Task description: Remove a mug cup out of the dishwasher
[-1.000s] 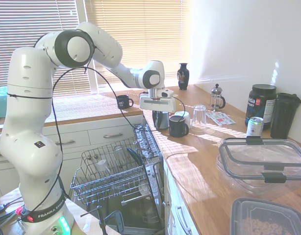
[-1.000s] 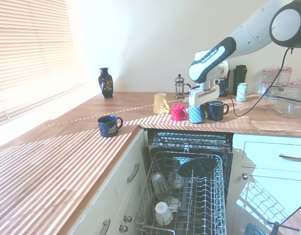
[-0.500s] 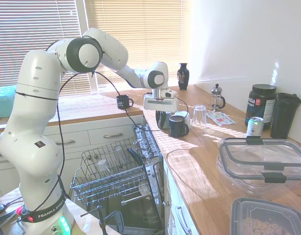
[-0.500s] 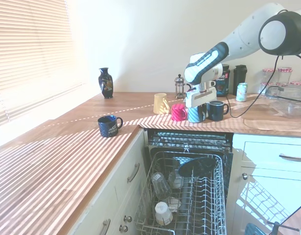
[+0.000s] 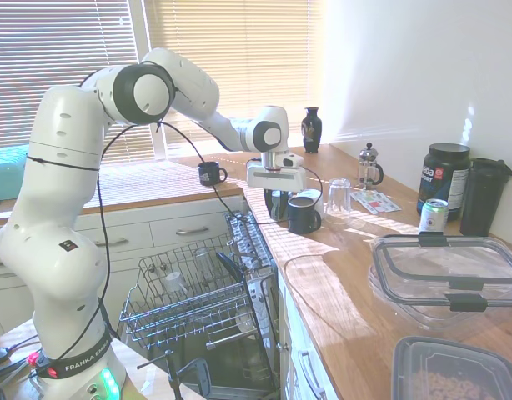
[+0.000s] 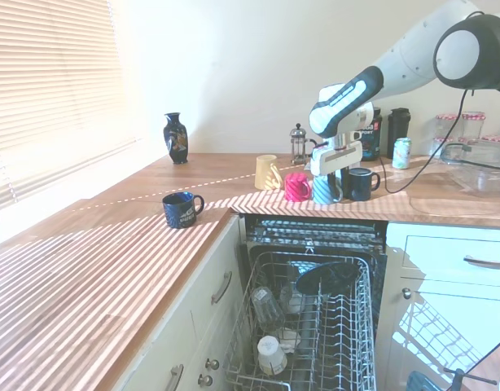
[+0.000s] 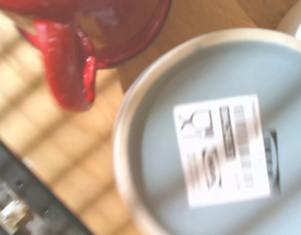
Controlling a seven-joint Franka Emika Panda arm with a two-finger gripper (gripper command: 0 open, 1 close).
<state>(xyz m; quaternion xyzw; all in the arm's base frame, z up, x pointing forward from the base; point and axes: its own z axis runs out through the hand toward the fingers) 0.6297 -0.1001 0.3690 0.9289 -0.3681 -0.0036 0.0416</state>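
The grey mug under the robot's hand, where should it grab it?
Best from straight above, where the hand hangs. The mug cup stands upside down, flat base up, so pinch its round wall just under the base. The pink mug and the navy mug crowd two sides, so squeezing across the other two is probably safest.

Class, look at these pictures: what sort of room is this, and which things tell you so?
A home kitchen, most likely: an open dishwasher with a wire rack, a wooden worktop carrying mugs, and a French press.
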